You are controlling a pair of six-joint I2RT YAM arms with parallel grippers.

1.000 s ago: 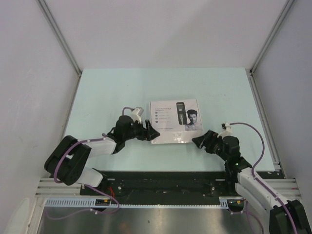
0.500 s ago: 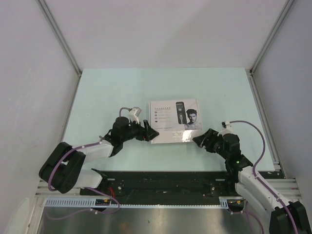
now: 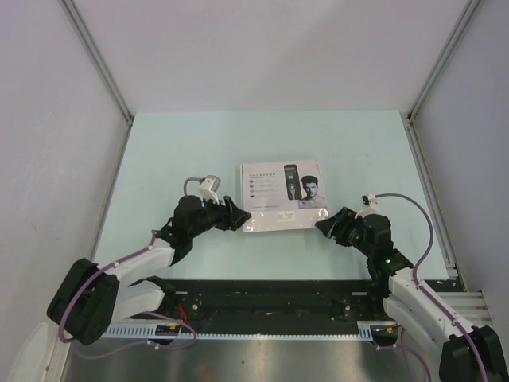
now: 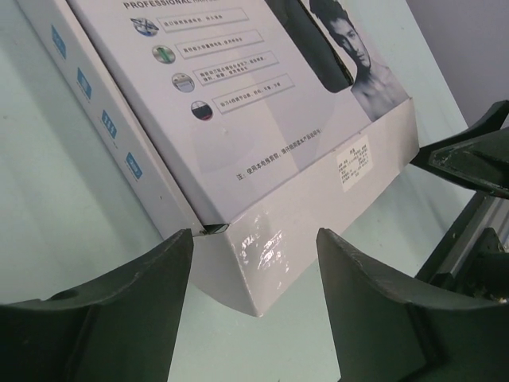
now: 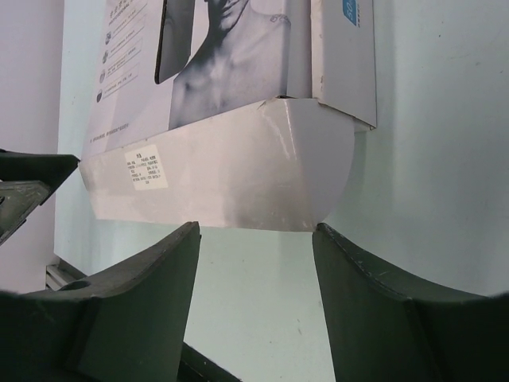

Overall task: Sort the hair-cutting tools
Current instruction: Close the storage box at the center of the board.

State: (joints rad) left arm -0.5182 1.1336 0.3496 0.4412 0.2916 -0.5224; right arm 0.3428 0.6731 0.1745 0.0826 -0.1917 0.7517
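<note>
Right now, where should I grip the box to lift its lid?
Probably the glossy front flap on the near edge of the box, from the near side, left claw and right claw at its corners. The box lies flat; that flap juts toward the arms.

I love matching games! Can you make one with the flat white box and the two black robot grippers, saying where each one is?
Things:
1. flat white cardboard box with a printed lid
2. black two-finger left gripper
3. black two-finger right gripper

Places:
A. jaws open at the box's near right corner
B. jaws open at the box's near left corner
C. on the pale green table, between the two arms

Pairs: 1-C, 2-B, 3-A
</note>
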